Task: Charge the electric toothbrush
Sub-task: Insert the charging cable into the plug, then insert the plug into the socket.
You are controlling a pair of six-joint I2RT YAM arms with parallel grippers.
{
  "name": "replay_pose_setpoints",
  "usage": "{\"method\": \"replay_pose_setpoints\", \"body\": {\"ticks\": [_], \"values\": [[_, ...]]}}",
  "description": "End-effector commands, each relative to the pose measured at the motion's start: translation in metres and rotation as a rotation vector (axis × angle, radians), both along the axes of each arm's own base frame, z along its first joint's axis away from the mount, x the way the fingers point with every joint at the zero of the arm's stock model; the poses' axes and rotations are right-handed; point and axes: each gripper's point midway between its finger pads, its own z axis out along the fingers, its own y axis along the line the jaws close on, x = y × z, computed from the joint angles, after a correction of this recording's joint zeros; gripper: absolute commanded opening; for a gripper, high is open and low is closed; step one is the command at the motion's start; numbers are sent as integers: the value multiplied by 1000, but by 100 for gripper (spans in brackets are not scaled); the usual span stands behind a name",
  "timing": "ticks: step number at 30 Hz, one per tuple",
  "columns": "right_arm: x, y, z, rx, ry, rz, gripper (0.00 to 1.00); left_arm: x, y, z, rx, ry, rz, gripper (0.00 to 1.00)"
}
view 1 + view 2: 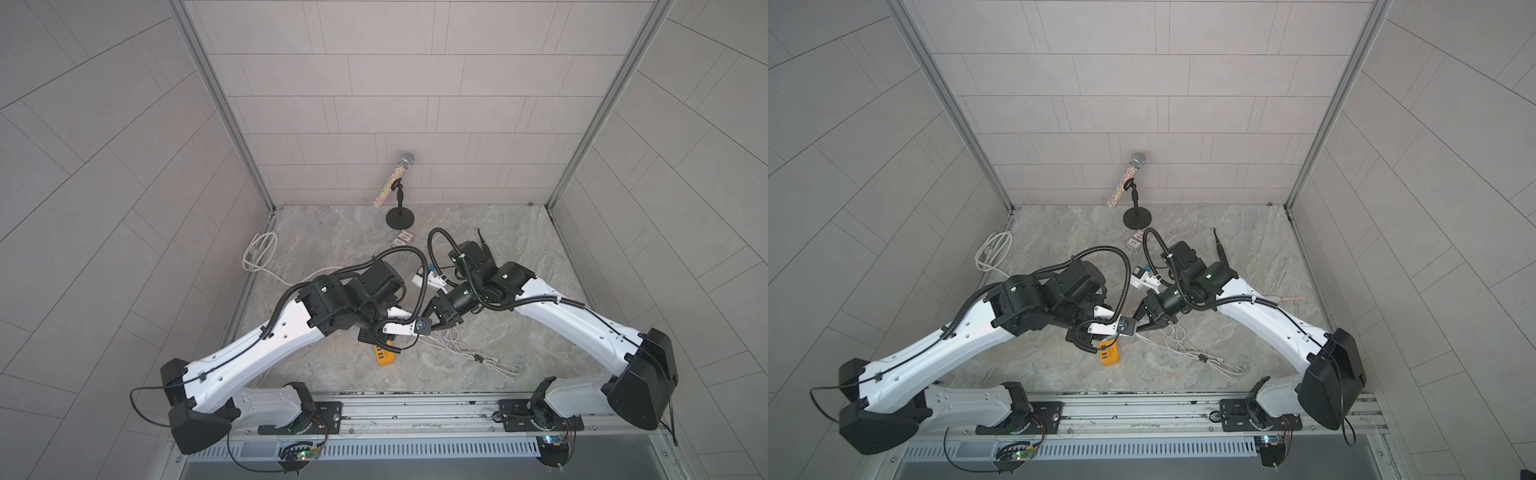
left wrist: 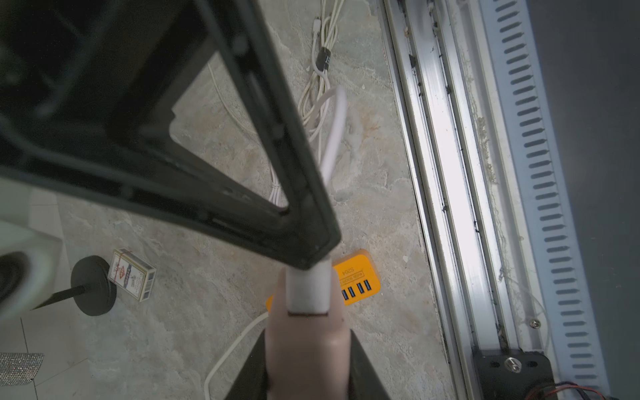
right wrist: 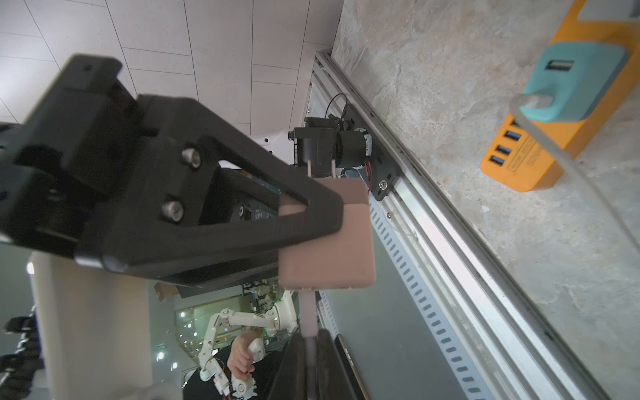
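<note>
1. The toothbrush can't be pinned down for sure. A dark thin-necked stick (image 1: 1220, 249) is seen lying on the table (image 1: 1287, 249) behind the right arm, and a pinkish stick (image 1: 1292, 298) is seen beside that arm.
2. The pink wall plug (image 3: 332, 249) is clamped in the left claw (image 2: 307, 337), held up off the table, with a white cable plug (image 2: 308, 291) seated in it.
3. The right claw (image 3: 309, 337) is set narrow around that white plug, but whether it's actually pinched can't be told.
4. An orange hub (image 2: 356, 277) is parked below, with a loose cable bundle (image 1: 478, 357) nearby.
</note>
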Motion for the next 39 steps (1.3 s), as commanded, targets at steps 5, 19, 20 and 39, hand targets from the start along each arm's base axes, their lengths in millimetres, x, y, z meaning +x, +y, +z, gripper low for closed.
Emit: {"method": "replay_pose_setpoints", "body": {"ticks": [5, 19, 20, 39], "values": [[32, -26, -20, -168, -185, -123, 38, -9, -28, 42, -206, -90, -93, 0], [85, -121, 21, -316, -387, -590, 62, 53, -17, 39, -410, -63, 423, 0], [85, -123, 26, -318, -397, -601, 63, 58, -17, 41, -438, -55, 465, 0], [92, -37, 72, -97, -412, -611, 74, 122, -19, 48, -853, 143, 738, 0]]}}
